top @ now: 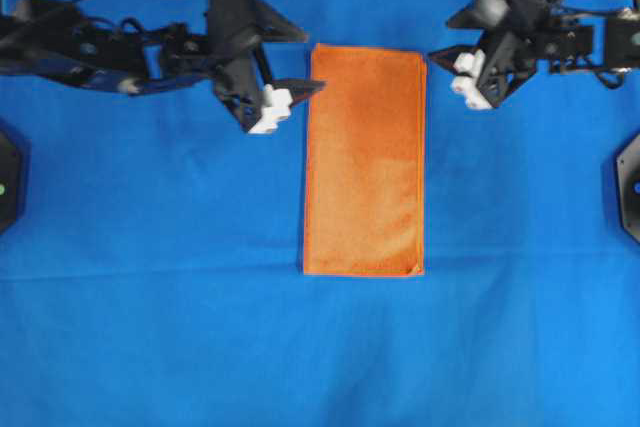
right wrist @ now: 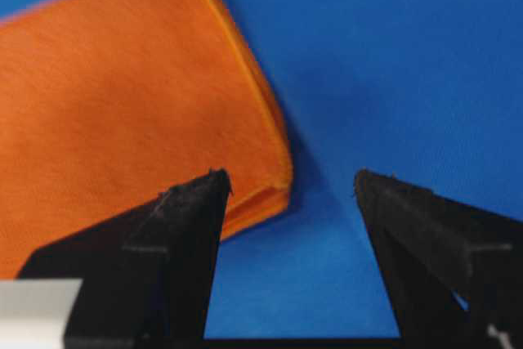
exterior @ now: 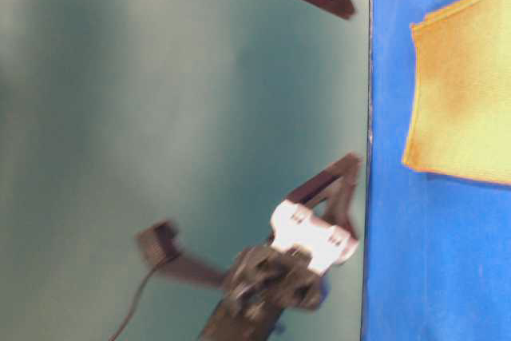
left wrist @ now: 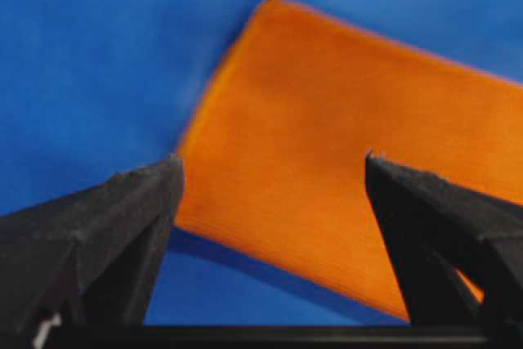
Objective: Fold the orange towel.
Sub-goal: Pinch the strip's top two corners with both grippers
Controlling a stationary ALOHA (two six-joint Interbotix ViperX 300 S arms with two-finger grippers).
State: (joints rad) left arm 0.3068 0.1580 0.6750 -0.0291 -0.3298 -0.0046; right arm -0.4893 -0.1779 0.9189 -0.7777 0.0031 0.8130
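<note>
A: Orange towel (top: 365, 159): one item, lay flat on the blue table cover (top: 160, 337), near the middle of the overhead view and toward its upper half. It was doubled into a narrow rectangle.

B: Orientation?

A: Long axis ran from the top of the overhead view to the bottom. Short edges faced top and bottom; long edges faced the two arms. The right wrist view showed stacked layers at one corner (right wrist: 270, 190), edges roughly aligned.

B: Left gripper (top: 298, 59)?

A: Jaws stood wide apart, nothing between them. It sat just beside the towel's upper left corner; one fingertip overlapped the towel's edge in the overhead view, though contact could not be judged. Its own camera framed the towel's corner between both black fingers (left wrist: 122, 226).

B: Right gripper (top: 450, 35)?

A: Also spread wide and empty, just beside the upper right corner, apart from the cloth. Table-level view was blurred; it added only the towel (exterior: 463, 85) on blue.
</note>
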